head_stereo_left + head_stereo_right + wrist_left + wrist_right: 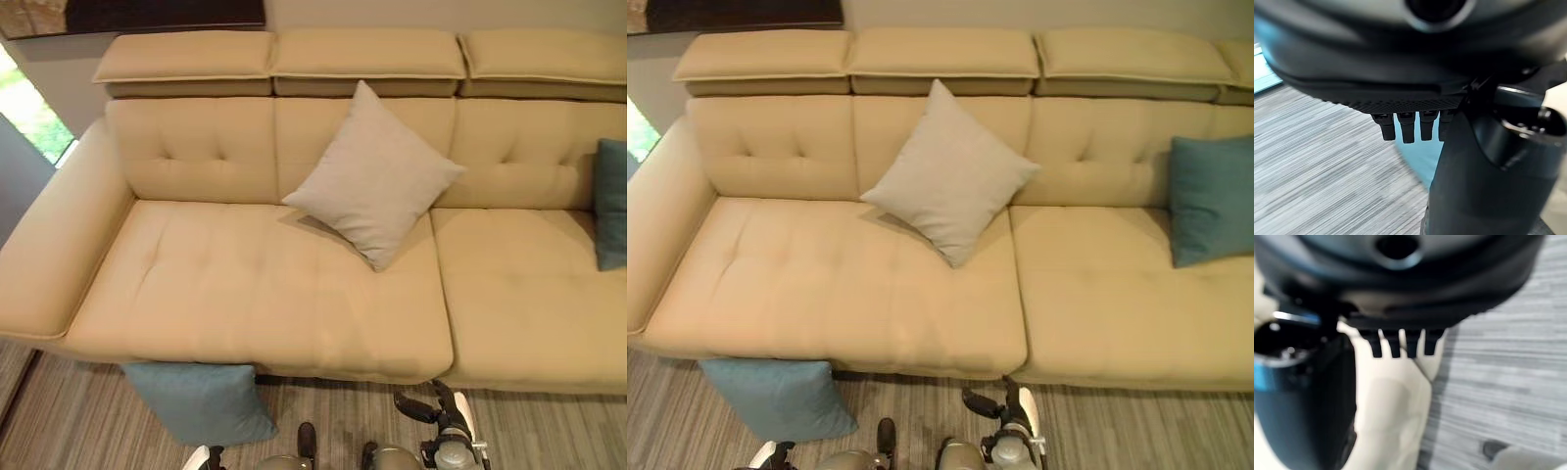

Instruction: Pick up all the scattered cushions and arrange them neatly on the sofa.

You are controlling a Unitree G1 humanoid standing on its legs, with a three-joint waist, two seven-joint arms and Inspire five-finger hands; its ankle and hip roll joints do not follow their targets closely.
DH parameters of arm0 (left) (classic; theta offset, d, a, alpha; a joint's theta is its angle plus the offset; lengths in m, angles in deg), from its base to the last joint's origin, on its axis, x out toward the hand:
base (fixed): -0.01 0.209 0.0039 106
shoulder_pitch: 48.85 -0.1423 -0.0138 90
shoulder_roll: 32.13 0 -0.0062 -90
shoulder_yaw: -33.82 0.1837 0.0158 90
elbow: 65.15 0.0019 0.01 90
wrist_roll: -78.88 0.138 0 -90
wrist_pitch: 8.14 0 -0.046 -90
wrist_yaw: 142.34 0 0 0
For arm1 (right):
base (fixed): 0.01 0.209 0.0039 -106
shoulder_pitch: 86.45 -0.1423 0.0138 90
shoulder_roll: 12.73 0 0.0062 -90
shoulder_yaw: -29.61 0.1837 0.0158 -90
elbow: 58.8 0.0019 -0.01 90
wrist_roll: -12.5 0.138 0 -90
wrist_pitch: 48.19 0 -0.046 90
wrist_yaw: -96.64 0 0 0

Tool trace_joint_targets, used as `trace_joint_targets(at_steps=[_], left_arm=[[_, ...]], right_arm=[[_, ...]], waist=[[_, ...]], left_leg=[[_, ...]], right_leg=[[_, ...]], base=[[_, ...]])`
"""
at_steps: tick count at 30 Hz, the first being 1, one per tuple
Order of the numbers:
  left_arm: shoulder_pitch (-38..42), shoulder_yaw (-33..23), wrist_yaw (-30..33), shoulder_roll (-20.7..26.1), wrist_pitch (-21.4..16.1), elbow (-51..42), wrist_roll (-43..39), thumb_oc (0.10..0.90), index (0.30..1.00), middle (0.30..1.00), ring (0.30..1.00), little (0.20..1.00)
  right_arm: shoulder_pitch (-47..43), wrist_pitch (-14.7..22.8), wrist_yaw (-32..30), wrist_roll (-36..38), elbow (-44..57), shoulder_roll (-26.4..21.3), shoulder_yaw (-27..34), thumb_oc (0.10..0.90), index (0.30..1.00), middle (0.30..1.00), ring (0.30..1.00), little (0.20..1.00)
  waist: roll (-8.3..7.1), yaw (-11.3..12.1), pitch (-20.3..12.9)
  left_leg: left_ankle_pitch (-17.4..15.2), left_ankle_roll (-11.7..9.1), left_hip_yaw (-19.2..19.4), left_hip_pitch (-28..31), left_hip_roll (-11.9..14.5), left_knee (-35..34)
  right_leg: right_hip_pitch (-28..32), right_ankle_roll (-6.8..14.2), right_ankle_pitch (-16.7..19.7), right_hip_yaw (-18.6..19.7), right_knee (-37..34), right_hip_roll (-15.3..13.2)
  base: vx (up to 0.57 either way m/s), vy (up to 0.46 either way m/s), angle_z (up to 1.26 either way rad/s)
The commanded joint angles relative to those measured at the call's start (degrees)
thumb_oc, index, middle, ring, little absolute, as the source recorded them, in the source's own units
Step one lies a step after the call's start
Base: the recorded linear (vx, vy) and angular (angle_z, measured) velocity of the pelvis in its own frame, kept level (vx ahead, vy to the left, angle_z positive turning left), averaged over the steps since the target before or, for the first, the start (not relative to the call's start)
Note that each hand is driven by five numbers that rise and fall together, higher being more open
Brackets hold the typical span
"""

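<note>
The beige sofa [294,284] spans the head views, with tufted back cushions and three headrest pads along its top edge. Its left armrest [54,255] lies at 9 o'clock.

Cushion positions:
- A light grey cushion [374,176] stands on one corner, diamond-wise, near the centre of the views. It leans against the sofa back, and its lower corner rests on the seat beside the seam between the two seat sections.
- A teal cushion [1212,199] sits at 3 o'clock on the right seat section, upright against the sofa back.
- A second teal cushion [201,399] lies on the striped grey carpet [69,421] at 7 o'clock. It touches the front of the sofa base, below the left seat section, and its upper edge is tucked beneath the seat overhang.

Hand states:
- The left hand [1408,125] shows in its wrist view above the carpet, with a teal patch past the fingers. The fingers [1407,130] extend straight in a row, released, and hold nothing.
- The right hand [436,411] sits at 6 o'clock, low in front of the sofa base and above the carpet. In its wrist view the fingers [1395,346] extend straight, released, and hold nothing; the beige sofa front shows past them.
</note>
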Motion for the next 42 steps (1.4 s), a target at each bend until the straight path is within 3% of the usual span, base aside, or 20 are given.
trace_joint_targets(at_steps=[1, 3, 5, 7, 9, 10, 12, 13, 15, 16, 18, 19, 23, 27, 32, 36, 38, 39, 41, 42], left_arm=[[-0.05, 1.06, 0.25, 0.88, 0.69, 1.63, 4.71, 0.8, 0.9, 0.9, 0.9, 0.9], [0.06, 1.73, -0.24, 0.74, 0.5, 2.22, 6.16, 0.8, 0.9, 0.9, 0.9, 0.9], [0.16, 1.62, -0.35, 0.77, 0.38, 2.61, 6.08, 0.8, 0.9, 0.9, 0.9, 0.9], [-0.03, 1.64, -0.13, 0.72, 0.22, 2.67, 6.04, 0.8, 0.9, 0.9, 0.9, 0.9], [0.15, 2.31, 0.77, 0.39, 0.03, 1.56, 5.54, 0.8, 0.9, 0.9, 0.9, 0.9], [0.5, 2.67, 0.84, 0.15, -0.4, 0.84, 4.98, 0.8, 0.9, 0.9, 0.9, 0.9], [1.71, 3.6, 1.14, 0.44, -1.01, -1.03, 4.35, 0.8, 0.9, 0.9, 0.9, 0.9], [2.28, 4.23, 1.11, 0.5, -1.07, -2.22, 4.29, 0.8, 0.9, 0.9, 0.9, 0.9], [2.94, 4.81, 1.32, 0.43, -1.47, -3.22, 3.93, 0.8, 0.9, 0.9, 0.9, 0.9], [3.67, 5.43, 1.75, 0.6, -1.84, -4.92, 3.2, 0.8, 0.9, 0.9, 0.9, 0.9], [4.17, 6.15, 1.81, 0.47, -2.08, -5.99, 2.73, 0.8, 0.9, 0.9, 0.9, 0.9], [4.38, 6.33, 1.72, 0.39, -1.99, -6.02, 2.62, 0.8, 0.9, 0.9, 0.9, 0.9], [4.15, 6.3, 0.78, 0.19, -1.92, -4.56, 3.2, 0.8, 0.9, 0.9, 0.9, 0.9], [2.44, 4.63, 0.22, -0.05, -0.93, -1.68, 3.26, 0.8, 0.9, 0.9, 0.9, 0.9], [-0.05, 2.17, -0.38, 0.11, 0.25, 1.91, 3.67, 0.8, 0.9, 0.9, 0.9, 0.9], [-0.82, -0.58, -0.76, 1.09, 0.53, 2.56, 2.13, 0.8, 0.9, 0.9, 0.9, 0.9], [-1.26, -1.65, -0.31, 1.87, 0.77, 2.4, 0.99, 0.8, 0.9, 0.9, 0.9, 0.9], [-1.21, -1.62, -0.3, 2.12, 0.75, 2.31, 0.99, 0.8, 0.9, 0.9, 0.9, 0.9], [-0.63, -1.93, -0.37, 3.34, 0.63, 2.02, 1.32, 0.8, 0.9, 0.9, 0.9, 0.9], [-0.61, -1.92, -0.37, 3.33, 0.64, 2.03, 1.32, 0.8, 0.9, 0.9, 0.9, 0.9]], right_arm=[[1.89, 1.38, -2.07, -2.09, 5.2, -4.41, 0.32, 0.8, 0.9, 0.9, 0.9, 0.9], [1.84, 1.17, -1.94, -2.27, 5.13, -4.58, 0.81, 0.8, 0.9, 0.9, 0.9, 0.9], [2.11, 1.04, -1.66, -2.0, 4.35, -4.44, 0.9, 0.8, 0.9, 0.9, 0.9, 0.9], [2.25, 1.08, -1.68, -1.97, 3.92, -4.46, 0.91, 0.8, 0.9, 0.9, 0.9, 0.9], [2.55, 1.4, -1.5, -1.24, 4.2, -5.07, 1.16, 0.8, 0.9, 0.9, 0.9, 0.9], [2.46, 1.73, -1.63, -0.73, 4.27, -5.54, 1.31, 0.8, 0.9, 0.9, 0.9, 0.9], [1.8, 1.9, -1.98, -0.82, 4.41, -6.74, 1.4, 0.8, 0.9, 0.9, 0.9, 0.9], [1.44, 1.74, -2.36, -0.84, 4.67, -7.36, 1.37, 0.8, 0.9, 0.9, 0.9, 0.9], [0.85, 1.92, -2.87, -0.86, 4.45, -7.97, 1.31, 0.8, 0.9, 0.9, 0.9, 0.9], [0.62, 1.88, -3.5, -0.52, 4.17, -8.22, 1.47, 0.8, 0.9, 0.9, 0.9, 0.9], [0.62, 2.4, -4.3, 0.33, 4.29, -8.09, 1.45, 0.8, 0.9, 0.9, 0.9, 0.9], [0.62, 2.41, -4.26, 0.48, 3.93, -8.08, 1.36, 0.8, 0.9, 0.9, 0.9, 0.9], [0.66, 2.13, -4.77, 1.14, 3.17, -7.58, 0.84, 0.8, 0.9, 0.9, 0.9, 0.9], [1.07, 1.84, -4.22, 0.42, 2.56, -6.75, 0.12, 0.8, 0.9, 0.9, 0.9, 0.9], [1.74, 1.81, -3.03, 0.23, 1.93, -4.77, 0.03, 0.8, 0.9, 0.9, 0.9, 0.9], [1.76, 1.51, -0.81, 0.09, 2.62, -3.5, -0.02, 0.8, 0.9, 0.9, 0.9, 0.9], [1.68, 1.31, -1.05, 0.54, 4.78, -3.53, 1.07, 0.8, 0.9, 0.9, 0.9, 0.9], [1.58, 1.45, -0.95, 0.8, 5.18, -3.35, 1.48, 0.8, 0.9, 0.9, 0.9, 0.9], [0.16, 2.25, -0.91, 2.11, 8.45, -4.27, 3.11, 0.8, 0.9, 0.9, 0.9, 0.9], [0.15, 2.24, -0.91, 2.11, 8.46, -4.28, 3.13, 0.8, 0.9, 0.9, 0.9, 0.9]], waist=[[1.99, -1.18, -1.07], [2.35, -2.54, -0.62], [1.7, -3.11, -0.96], [1.49, -3.04, -1.39], [1.38, -3.46, -2.01], [1.41, -3.53, -1.79], [0.99, -3.33, -0.46], [0.68, -2.98, 0.53], [0.34, -2.78, 1.08], [0.02, -2.27, 1.45], [-0.44, -1.7, 0.95], [-0.16, -1.26, 0.75], [1.08, 0.31, -0.23], [1.23, 1.09, -1.39], [0.27, 1.46, -4.07], [-0.65, 1.94, -4.34], [-0.4, 1.6, -2.58], [-0.3, 1.61, -2.31], [-0.18, 1.96, -1.85], [-0.08, 1.91, -1.98]], left_leg=[[-7.44, -2.97, -1.52, 0.88, 1.11, 3.52], [-9.11, -4.08, -1.29, 3.58, 2.14, 3.12], [-10.52, -4.6, -1.2, 5.15, 2.13, 3.35], [-11.07, -4.95, -1.14, 5.73, 2.45, 3.53], [-12.14, -6.97, -1.12, 4.56, 5.04, 8.91], [-11.08, -7.69, -1.17, 2.81, 6.19, 13.08], [-4.98, -8.74, -1.7, -3.03, 9.02, 24.94], [-3.56, -7.98, -2.21, -5.7, 9.04, 30.22], [-3.65, -7.34, -1.76, -7.45, 8.7, 33.13], [-5.4, -6.65, -0.05, -9.37, 7.95, 32.33], [-8.36, -5.53, 0.5, -11.66, 3.78, 26.65], [-8.54, -5.39, 0.82, -11.7, 2.54, 22.76], [-0.32, -6.46, 4.45, -13.72, 0.71, 9.75], [0.12, -5.5, 3.9, -10.9, 0.48, 5.52], [-0.53, -4.2, 2.83, -6.33, -0.48, 2.37], [-2.75, -2.28, 2.04, -3.46, -1.03, 2.29], [-4.03, -0.59, 1.58, -1.18, -0.82, 2.52], [-4.62, -0.39, 1.1, -0.24, -0.71, 2.33], [-6.16, -1.48, -0.26, 1.0, 0.55, 2.79], [-6.07, -1.49, -0.33, 0.79, 0.64, 2.8]], right_leg=[[-1.31, 1.15, 8.53, -0.87, -4.71, 0.83], [-3.42, 2.21, 11.37, 0.5, -7.89, -1.11], [-2.91, 2.73, 11.91, 1.68, -9.11, -0.86], [-2.12, 2.7, 12.01, 1.47, -9.75, -0.66], [-0.38, 1.42, 11.09, 1.49, -10.39, 0.61], [0.78, 0.37, 10.28, 1.39, -10.89, 1.59], [2.74, -2.14, 8.94, 1.02, -10.9, 3.17], [3.42, -3.26, 8.5, 0.97, -10.94, 3.59], [4.15, -3.9, 8.11, 0.96, -11.32, 4.0], [5.49, -4.15, 7.06, 0.92, -11.73, 4.44], [6.84, -3.62, 6.54, 0.98, -13.5, 4.7], [7.63, -3.33, 6.18, 1.02, -13.89, 5.3], [11.42, -2.87, 5.43, 0.9, -16.66, 8.54], [13.36, -2.45, 4.52, 1.73, -17.31, 9.56], [14.16, -1.46, 3.07, 1.3, -15.07, 8.35], [10.63, 0.97, 3.31, 0.0, -2.04, 6.27], [5.97, 3.84, 9.74, -2.06, 10.76, 2.88], [4.56, 3.44, 10.34, -2.99, 12.9, 0.92], [4.05, 1.88, 9.76, -5.94, 4.4, -4.62], [4.02, 1.84, 9.98, -6.07, 4.12, -4.49]], base=[[0.13, -0.119, -0.21], [0.29, -0.245, -0.27], [0.32, -0.285, -0.15], [0.25, -0.262, 0.02], [0.28, -0.405, -0.04], [0.14, -0.366, 0.01], [0.08, -0.366, 0.07], [0.02, -0.207, 0.09], [0.1, -0.195, -0.03], [0.23, -0.245, -0.05], [0.25, -0.128, 0.25], [0.25, -0.047, 0.31], [0.24, -0.008, 0.08], [0.22, 0.058, -0.18], [0.21, 0.113, -0.01], [0.13, 0.14, 0.23], [0.12, 0.149, 0.24], [0.2, 0.03, 0.5], [0.19, -0.145, 0.15], [0.1, -0.162, -0.13]])
